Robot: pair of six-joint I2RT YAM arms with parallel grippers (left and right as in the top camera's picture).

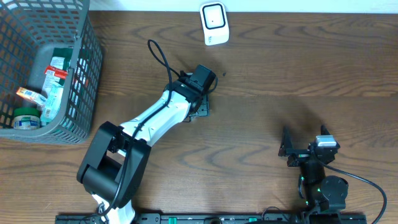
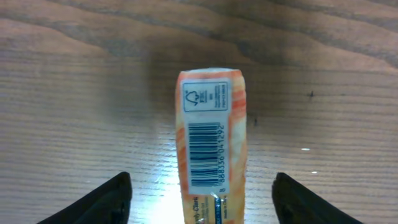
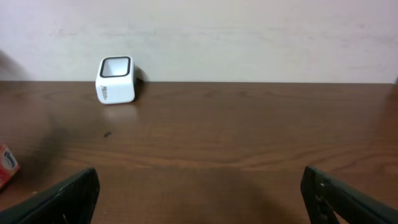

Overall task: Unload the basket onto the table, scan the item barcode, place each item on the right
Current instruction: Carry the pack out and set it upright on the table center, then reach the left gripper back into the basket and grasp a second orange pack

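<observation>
From overhead, a brown wood-grain table (image 1: 280,81) is filling the frame. A grey plastic mesh basket (image 1: 87,68) is sitting at the far left, holding several colourful packages (image 1: 53,74). A small white scanner (image 1: 214,23) with rounded corners is standing at the far edge, near the middle. The white-and-black left arm (image 1: 155,118) is reaching to the table's middle and hiding whatever is lying under its tip. The black right arm (image 1: 320,183) is resting near the right.

The left wrist camera is showing what overhead is hiding: a long, soft-looking packet (image 2: 211,155) with an orange-and-white marbled wrapper is lying flat on the wood, its black-and-white barcode (image 2: 204,152) facing up. The left gripper (image 2: 202,190) is standing wide, one dark finger on each side of the packet, neither touching it.

The right wrist camera is looking across bare wood toward a pale wall (image 3: 249,37). The scanner is standing far left, its dark-framed window facing up. The right gripper (image 3: 199,199) is spread wide, holding nothing.
</observation>
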